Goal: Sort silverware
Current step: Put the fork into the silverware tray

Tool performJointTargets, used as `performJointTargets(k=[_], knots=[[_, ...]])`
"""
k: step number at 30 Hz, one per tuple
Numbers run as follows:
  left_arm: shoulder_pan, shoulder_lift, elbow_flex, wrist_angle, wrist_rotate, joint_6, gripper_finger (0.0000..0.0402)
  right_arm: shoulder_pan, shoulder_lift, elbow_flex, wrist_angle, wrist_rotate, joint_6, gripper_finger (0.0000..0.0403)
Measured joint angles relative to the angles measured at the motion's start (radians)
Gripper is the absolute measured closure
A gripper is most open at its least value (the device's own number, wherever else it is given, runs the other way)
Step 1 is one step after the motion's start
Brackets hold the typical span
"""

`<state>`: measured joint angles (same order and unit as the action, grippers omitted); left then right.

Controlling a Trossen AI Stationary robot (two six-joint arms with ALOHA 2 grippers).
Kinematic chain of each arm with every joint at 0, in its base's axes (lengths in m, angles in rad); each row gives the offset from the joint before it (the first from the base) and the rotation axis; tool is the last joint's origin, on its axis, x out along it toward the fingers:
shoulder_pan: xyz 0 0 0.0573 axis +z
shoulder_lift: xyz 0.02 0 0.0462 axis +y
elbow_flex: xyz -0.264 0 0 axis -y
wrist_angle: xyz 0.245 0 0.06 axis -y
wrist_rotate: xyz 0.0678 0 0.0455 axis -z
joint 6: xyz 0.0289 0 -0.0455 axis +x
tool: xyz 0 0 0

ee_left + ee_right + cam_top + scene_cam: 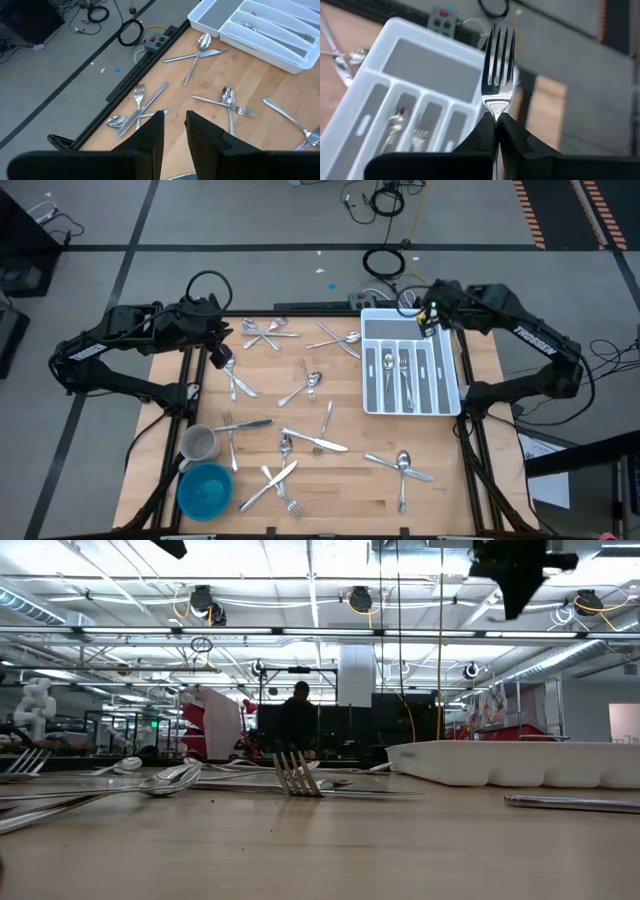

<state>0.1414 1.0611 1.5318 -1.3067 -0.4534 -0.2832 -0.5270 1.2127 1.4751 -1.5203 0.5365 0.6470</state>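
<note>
Silverware lies scattered over the wooden table: a crossed pile (265, 333) near the far edge, a spoon and fork (310, 383) mid-table, and others (280, 475) near the front. A white organiser tray (448, 370) on the right holds a spoon (388, 365) and forks (405, 370). My right gripper (432, 320) hovers above the tray's far right corner, shut on a fork (496, 65). My left gripper (174, 131) is open, above the table's far left part, just short of a crossed fork, knife and spoon (137, 107); nothing is between its fingers. My right gripper pinches the fork between its two fingers at the neck (495, 106), just below the tines. The fingers lie along the fork, and the tines (500, 47) stick out beyond the fingertips. The fork is lifted clear, above the tray's far end (432, 65); its handle is hidden behind the fingers.
A grey mug (199, 444) and a blue bowl (205, 488) stand at the near left corner. A power strip (159, 39) and cables lie on the floor beyond the far edge. A person (297, 720) stands far off in the room.
</note>
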Motion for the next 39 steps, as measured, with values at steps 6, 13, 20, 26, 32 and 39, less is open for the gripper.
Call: performJointTargets(k=[6, 13, 20, 26, 32, 39], knots=[[0.0, 0.0, 0.0, 0.013, 0.0, 0.0, 0.0313, 0.0, -0.107, -0.249, 0.197, -0.085, 0.068, 0.0402], [0.0, 0.0, 0.0, 0.017, 0.0, 0.001, 0.0313, 0.011, -0.174, -0.52, 0.454, -0.178, 0.167, 0.0402], [0.0, 0.0, 0.0, 0.017, 0.0, 0.001, 0.0313, 0.047, -0.16, -0.693, 0.64, -0.224, 0.275, 0.0402], [0.0, 0.0, 0.0, 0.017, 0.0, 0.001, 0.0313, 0.084, -0.141, -0.767, 0.716, -0.225, 0.355, 0.0402], [0.0, 0.0, 0.0, 0.016, 0.0, 0.001, 0.0313, 0.123, -0.121, -0.839, 0.815, -0.229, 0.432, 0.0402], [0.0, 0.0, 0.0, 0.016, 0.0, 0.001, 0.0313, 0.159, -0.118, -0.892, 0.864, -0.229, 0.489, 0.0402]])
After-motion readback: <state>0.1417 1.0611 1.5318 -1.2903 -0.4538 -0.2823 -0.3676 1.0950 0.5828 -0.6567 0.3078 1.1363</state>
